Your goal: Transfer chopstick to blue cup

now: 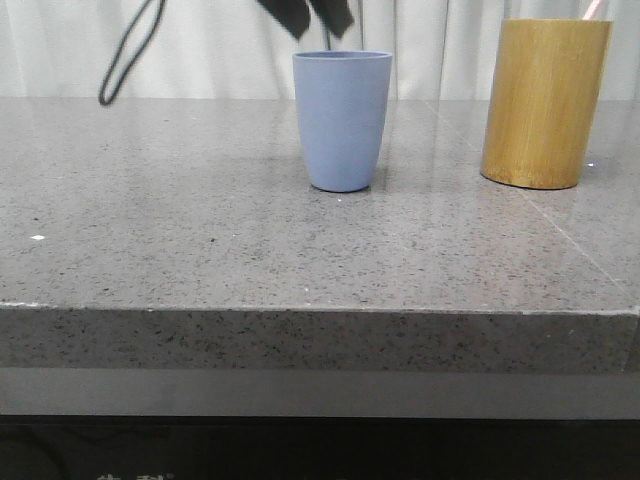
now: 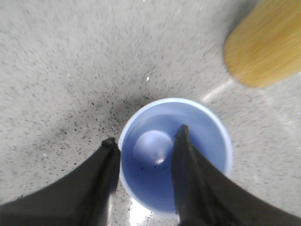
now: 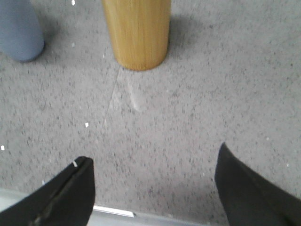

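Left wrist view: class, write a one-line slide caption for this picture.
Open left hand above the empty pale blue tapered cup on the speckled grey stone table, beside the tan bamboo cylinder.

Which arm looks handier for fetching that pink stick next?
Probably the right: its open pincer faces the bamboo holder, where the chopstick pokes out. The left pincer hangs over the empty blue cup.

A grey speckled stone tabletop (image 1: pixel 200 230) with a thick front edge fills the foreground, its polished surface catching soft, even light and faint reflections. Pale, pleated curtains (image 1: pixel 210 45) hang across the back of the room behind it. A dark band runs beneath the table's edge.
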Robot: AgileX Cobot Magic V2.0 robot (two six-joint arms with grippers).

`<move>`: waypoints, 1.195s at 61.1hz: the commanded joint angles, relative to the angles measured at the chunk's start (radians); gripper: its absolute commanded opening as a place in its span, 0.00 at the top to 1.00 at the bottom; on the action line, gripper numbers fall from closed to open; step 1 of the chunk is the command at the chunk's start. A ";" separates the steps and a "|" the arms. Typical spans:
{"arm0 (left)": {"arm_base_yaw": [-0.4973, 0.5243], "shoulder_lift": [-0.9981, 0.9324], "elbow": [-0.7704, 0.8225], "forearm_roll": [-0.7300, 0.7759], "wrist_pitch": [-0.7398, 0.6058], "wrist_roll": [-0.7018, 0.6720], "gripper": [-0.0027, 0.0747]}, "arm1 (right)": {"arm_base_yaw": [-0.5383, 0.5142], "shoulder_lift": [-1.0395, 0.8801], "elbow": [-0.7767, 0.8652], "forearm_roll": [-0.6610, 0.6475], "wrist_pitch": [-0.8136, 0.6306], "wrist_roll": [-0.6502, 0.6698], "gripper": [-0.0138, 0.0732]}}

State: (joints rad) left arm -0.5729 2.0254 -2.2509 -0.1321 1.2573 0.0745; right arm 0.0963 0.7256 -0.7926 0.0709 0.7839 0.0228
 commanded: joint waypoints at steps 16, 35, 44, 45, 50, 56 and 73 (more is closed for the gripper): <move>0.009 -0.313 0.074 -0.036 -0.004 -0.008 0.66 | -0.169 0.040 -0.127 0.017 -0.174 0.079 0.21; 0.009 -0.595 0.480 -0.024 -0.165 0.001 0.66 | -0.272 0.219 -0.272 0.121 -0.153 0.075 0.21; 0.009 -0.746 0.708 -0.017 -0.228 0.001 0.66 | -0.272 0.345 -0.394 0.269 -0.087 -0.031 0.21; 0.009 -0.759 0.735 -0.017 -0.234 0.001 0.66 | -0.272 0.358 -0.408 0.288 -0.080 -0.047 0.21; 0.009 -0.828 0.824 -0.017 -0.278 0.001 0.66 | -0.272 0.435 -0.483 0.388 -0.045 -0.122 0.21; 0.009 -0.884 0.899 -0.017 -0.318 0.001 0.66 | -0.293 0.533 -0.579 0.491 -0.008 -0.176 0.21; 0.009 -0.920 0.928 -0.017 -0.319 0.001 0.66 | -0.314 0.773 -0.823 0.544 0.078 -0.221 0.21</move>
State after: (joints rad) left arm -0.5648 1.1282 -1.3005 -0.1383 1.0052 0.0745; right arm -0.2102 1.4753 -1.5265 0.5741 0.8765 -0.1758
